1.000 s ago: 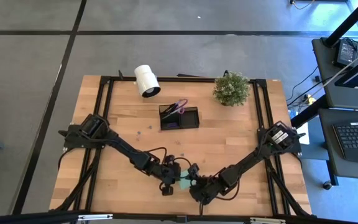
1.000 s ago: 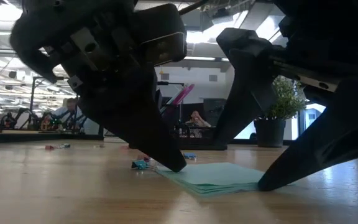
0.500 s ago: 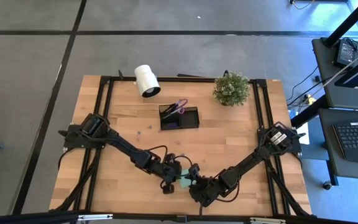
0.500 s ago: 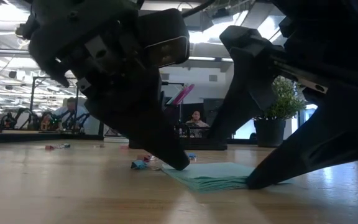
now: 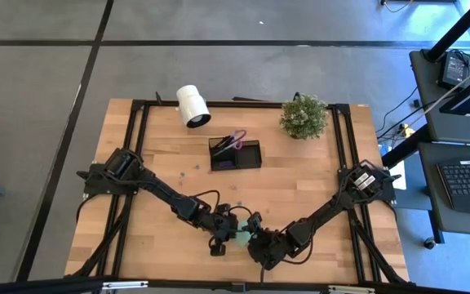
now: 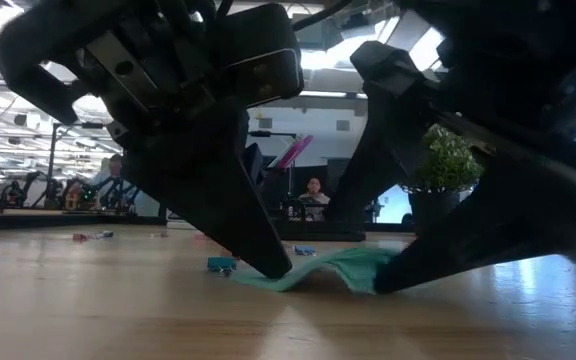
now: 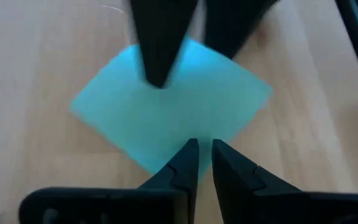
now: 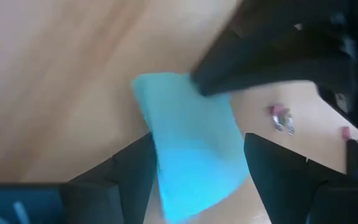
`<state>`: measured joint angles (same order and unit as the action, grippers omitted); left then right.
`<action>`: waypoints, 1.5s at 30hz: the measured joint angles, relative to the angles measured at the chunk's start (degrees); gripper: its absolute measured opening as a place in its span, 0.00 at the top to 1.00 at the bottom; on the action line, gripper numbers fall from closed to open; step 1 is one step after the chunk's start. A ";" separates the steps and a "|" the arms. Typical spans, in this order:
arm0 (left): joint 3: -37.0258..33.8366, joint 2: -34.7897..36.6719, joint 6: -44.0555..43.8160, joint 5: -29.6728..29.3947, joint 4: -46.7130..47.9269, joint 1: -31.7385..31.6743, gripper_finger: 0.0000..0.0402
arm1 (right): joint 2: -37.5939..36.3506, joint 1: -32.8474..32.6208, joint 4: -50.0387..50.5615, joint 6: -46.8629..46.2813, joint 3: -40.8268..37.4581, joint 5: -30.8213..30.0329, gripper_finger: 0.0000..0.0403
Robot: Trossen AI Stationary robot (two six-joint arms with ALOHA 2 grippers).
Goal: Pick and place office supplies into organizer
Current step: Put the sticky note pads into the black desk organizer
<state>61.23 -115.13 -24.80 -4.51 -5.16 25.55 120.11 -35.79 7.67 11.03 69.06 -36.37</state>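
Note:
The mint-green sticky pad (image 5: 241,238) lies near the table's near edge, between my two grippers. In the low view its middle (image 6: 353,262) humps up off the wood while its left part stays down. My left gripper (image 5: 223,241) stands at the pad's left side, shut, with its tips at a corner of the pad. My right gripper (image 5: 256,245) is open at the pad's right side. The black organizer (image 5: 235,153) sits at mid-table with the purple-handled scissors (image 5: 235,140) standing in it. The pens are not in view. My left gripper presses its shut fingertips (image 7: 191,149) down on the pad's corner (image 7: 185,134), slanting down from the table's left. That part of the pad stays flat on the table. My right gripper, open, pushes the pad's right edge (image 6: 380,278) with a fingertip (image 6: 398,282), slanting down from the table's right. The pad reaches in between its fingers (image 8: 191,143) and bulges upward.
A white roll (image 5: 192,106) and a small green plant (image 5: 303,117) stand along the far edge. Small bits lie on the wood left of the organizer (image 5: 188,171), and one blue piece (image 6: 221,265) lies just left of the pad. A person sits in the room beyond.
My right gripper has slid along the table toward my left gripper, pushing the pad's right edge before it. The pad lay flat a second ago; now its middle has buckled upward, while the corner under my left fingertips has stayed in place.

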 joint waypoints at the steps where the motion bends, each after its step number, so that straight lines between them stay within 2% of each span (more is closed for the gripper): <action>1: 0.00 0.00 0.02 0.16 -0.04 0.01 0.91 | 0.01 0.07 -0.26 -0.01 -0.01 -0.40 0.39; 10: 0.02 -0.03 -0.82 0.31 -0.20 -0.35 0.99 | 0.11 0.17 -2.65 -1.77 -0.11 -0.99 0.39; 16: 0.07 -0.02 -0.99 0.61 0.10 -0.98 0.99 | 0.11 0.17 -2.81 -1.73 -0.11 -0.21 0.40; 30: 0.11 -0.02 0.52 0.82 2.12 -1.06 0.99 | 0.11 0.11 -2.82 -1.43 -0.06 3.62 0.63; 45: 0.17 0.11 2.95 1.69 4.15 -1.47 0.99 | 0.14 0.02 -2.90 -1.49 -0.01 4.08 0.65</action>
<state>61.41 -115.02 -21.85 -2.83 -1.01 24.08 120.25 -35.77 4.78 9.54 69.06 -32.29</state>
